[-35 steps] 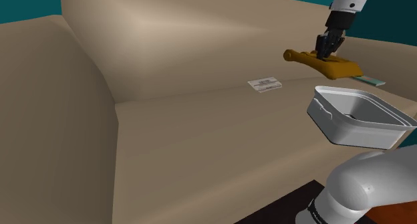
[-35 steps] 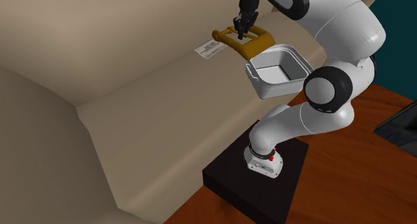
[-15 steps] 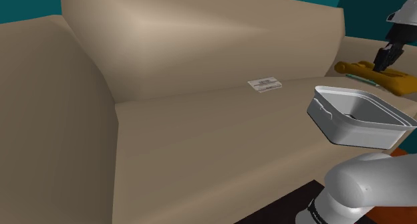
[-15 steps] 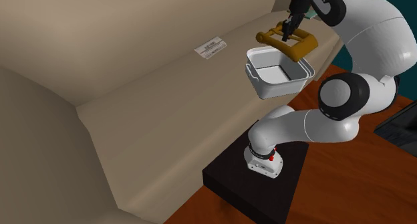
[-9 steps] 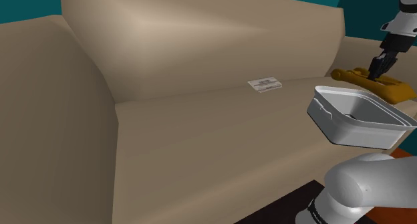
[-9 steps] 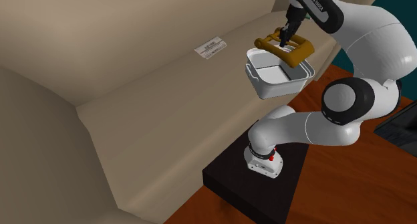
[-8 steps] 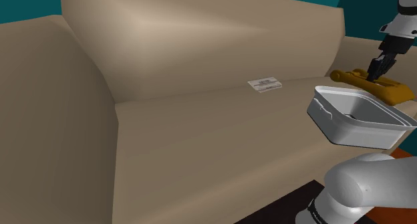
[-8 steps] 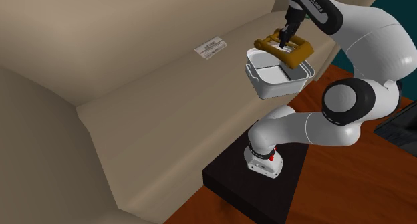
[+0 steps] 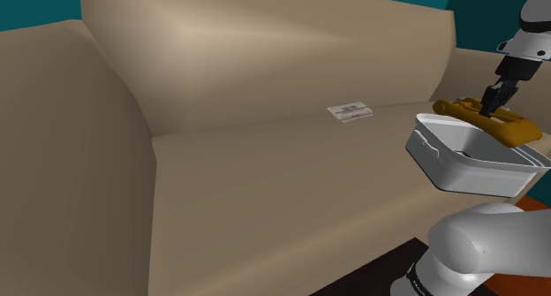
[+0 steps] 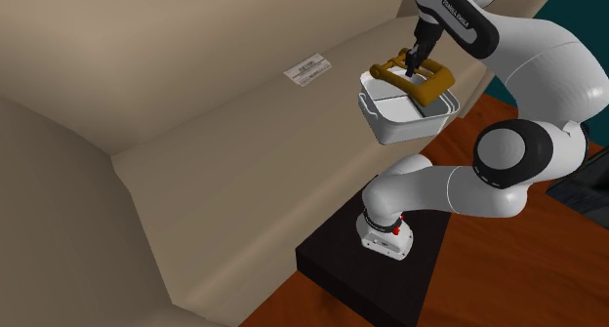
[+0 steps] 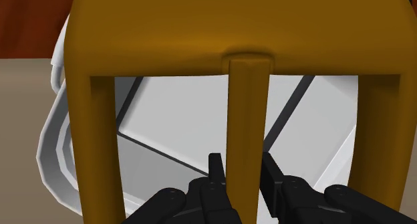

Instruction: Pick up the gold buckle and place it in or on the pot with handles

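The gold buckle [image 9: 488, 119] is a flat rectangular frame with a middle bar. My black gripper [image 9: 488, 102] is shut on that bar and holds the buckle over the far side of the pot. In the second exterior view the buckle [image 10: 422, 79] hangs across the back rim of the white square pot with handles [image 10: 383, 123], under the gripper [image 10: 413, 65]. In the wrist view my fingers [image 11: 217, 176] clasp the buckle's bar [image 11: 246, 122], and the pot's white inside [image 11: 180, 132] shows through the frame. The pot [image 9: 459, 166] stands on the beige sofa seat.
A beige sofa [image 9: 265, 179] with a tall backrest and an armrest carries the pot. A small white label card [image 9: 350, 112] lies on the seat near the backrest. My stand, a dark box [image 10: 371, 271], sits on a reddish wooden floor [image 10: 507, 266]. Teal wall behind.
My gripper has carried the buckle from beyond the pot's far side back and down over the pot's far rim. Its grip has stayed the same.
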Action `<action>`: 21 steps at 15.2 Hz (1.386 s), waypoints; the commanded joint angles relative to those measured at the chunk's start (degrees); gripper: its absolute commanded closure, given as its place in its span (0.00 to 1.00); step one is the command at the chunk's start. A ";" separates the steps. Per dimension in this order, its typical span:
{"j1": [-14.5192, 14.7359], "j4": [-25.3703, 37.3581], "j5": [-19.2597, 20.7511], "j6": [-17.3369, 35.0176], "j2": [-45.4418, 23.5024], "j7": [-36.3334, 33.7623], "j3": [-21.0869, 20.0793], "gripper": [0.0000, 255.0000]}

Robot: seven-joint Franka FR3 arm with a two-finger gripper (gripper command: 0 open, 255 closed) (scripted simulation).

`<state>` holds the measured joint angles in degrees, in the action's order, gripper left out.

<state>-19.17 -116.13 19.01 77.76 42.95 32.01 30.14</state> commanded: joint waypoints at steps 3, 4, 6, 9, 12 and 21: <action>-0.01 -0.06 0.01 0.05 0.04 -0.02 -0.01 1.00; -0.01 -0.06 0.01 0.05 0.04 -0.02 -0.01 0.00; -0.01 -0.06 0.01 0.05 0.04 -0.02 -0.01 0.00; -0.01 -0.06 0.01 0.05 0.04 -0.02 -0.01 0.00; 0.93 8.00 -1.12 -4.90 -3.12 1.00 -0.42 0.00; 1.18 10.24 -1.40 -6.22 -4.06 1.31 -0.45 0.00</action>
